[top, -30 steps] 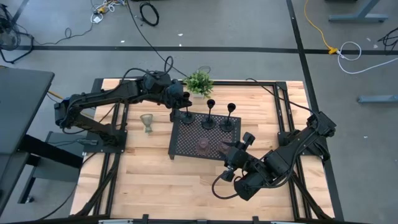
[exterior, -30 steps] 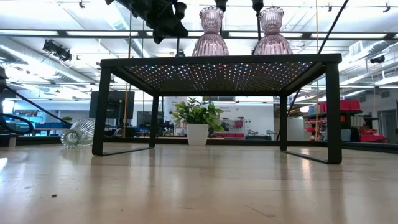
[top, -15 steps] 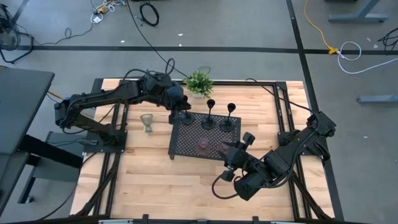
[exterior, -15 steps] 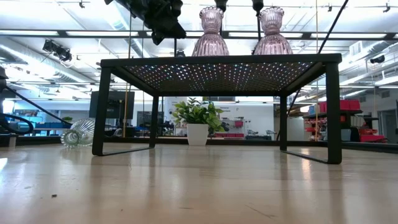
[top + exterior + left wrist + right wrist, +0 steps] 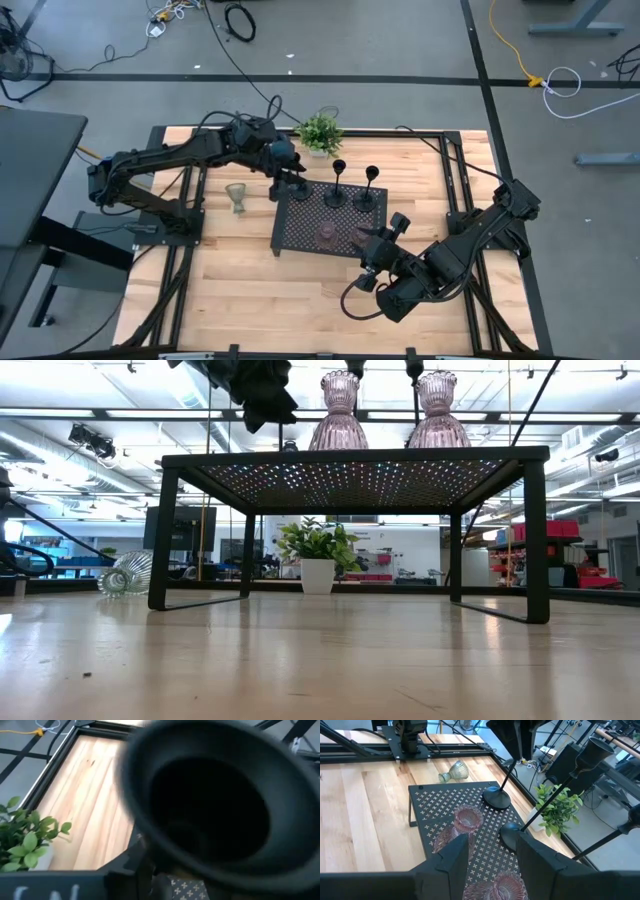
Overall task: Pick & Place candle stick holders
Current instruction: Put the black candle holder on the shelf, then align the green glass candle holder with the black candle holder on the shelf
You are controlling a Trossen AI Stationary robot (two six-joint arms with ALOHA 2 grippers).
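Three slim black stemmed holders stand on their round bases on the black perforated tray (image 5: 300, 240): one at its far left corner (image 5: 298, 188), two further right (image 5: 337, 195) (image 5: 369, 198). My left gripper (image 5: 284, 166) is at the cup top (image 5: 210, 810) of the corner one, which fills the left wrist view. Two pinkish glass holders (image 5: 338, 415) (image 5: 437, 410) stand upright on the tray's near part. My right gripper (image 5: 492, 865) hovers open above them, nothing between its fingers. A clear glass cup (image 5: 236, 197) lies on its side on the table left of the tray.
A small potted plant (image 5: 320, 133) stands at the table's far edge, just behind the tray. Bare wood (image 5: 300, 300) stretches along the near side of the table. Black frame rails (image 5: 455, 190) run along the table's sides.
My left gripper has opened partway by the corner black holder, without shifting place. The holders, the tray and my right gripper stay as they were.
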